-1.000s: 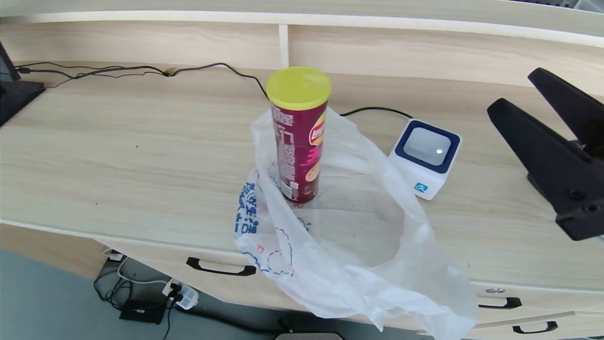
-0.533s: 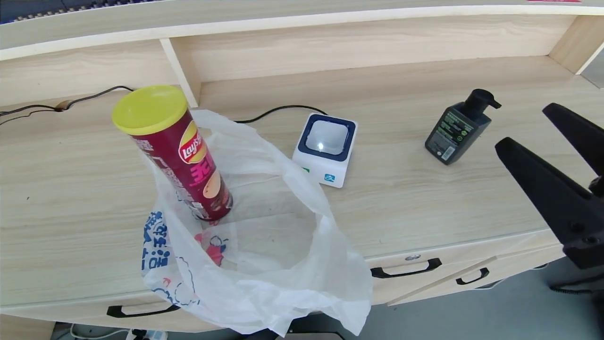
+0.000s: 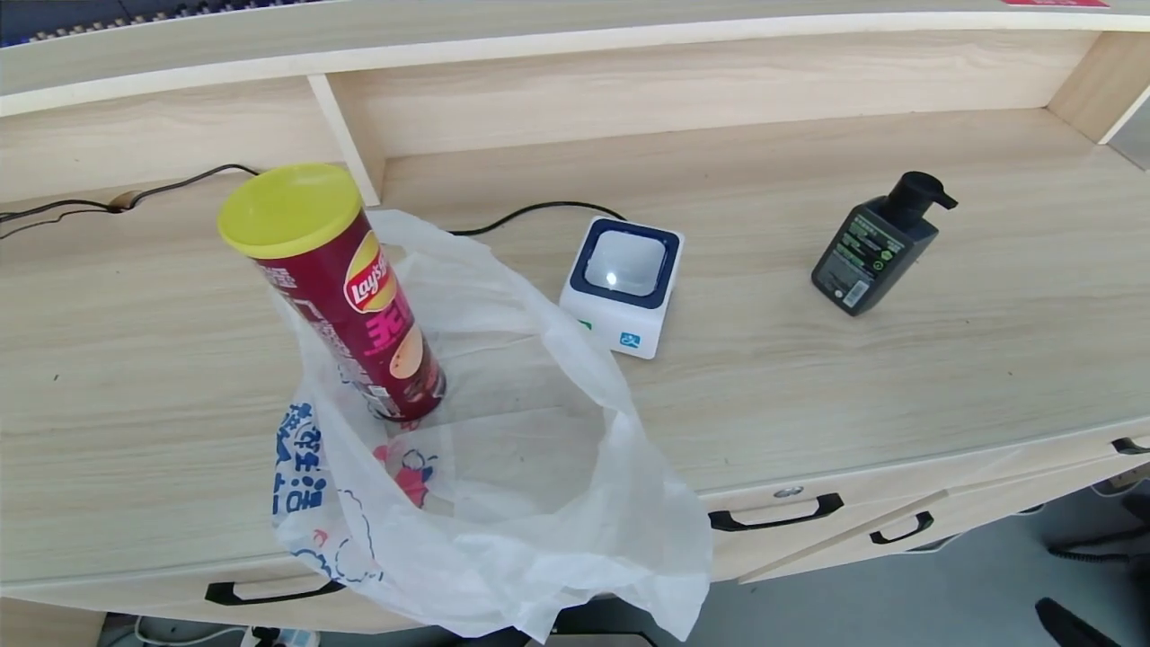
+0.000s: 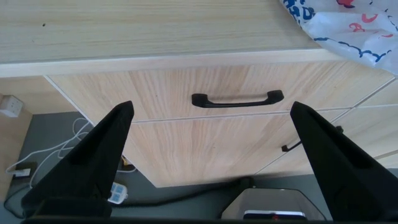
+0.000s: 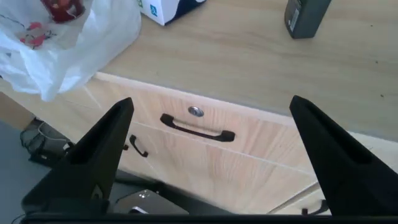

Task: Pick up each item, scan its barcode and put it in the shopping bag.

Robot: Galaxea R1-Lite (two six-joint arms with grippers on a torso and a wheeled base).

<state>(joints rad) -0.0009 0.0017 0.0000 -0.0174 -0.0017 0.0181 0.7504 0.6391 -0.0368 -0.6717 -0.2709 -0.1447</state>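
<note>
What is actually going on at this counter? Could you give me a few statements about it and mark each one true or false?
1. The chip can stands inside the shopping bag. True.
2. The can's lid is blue. False: it is yellow.
3. The scanner sits between the bag and the pump bottle. True.
4. The pump bottle is already in the bag. False: it stands on the counter, on the scanner's far side from the bag.
5. Each gripper holds an item. False: the left gripper and the right gripper are both open and empty.
</note>
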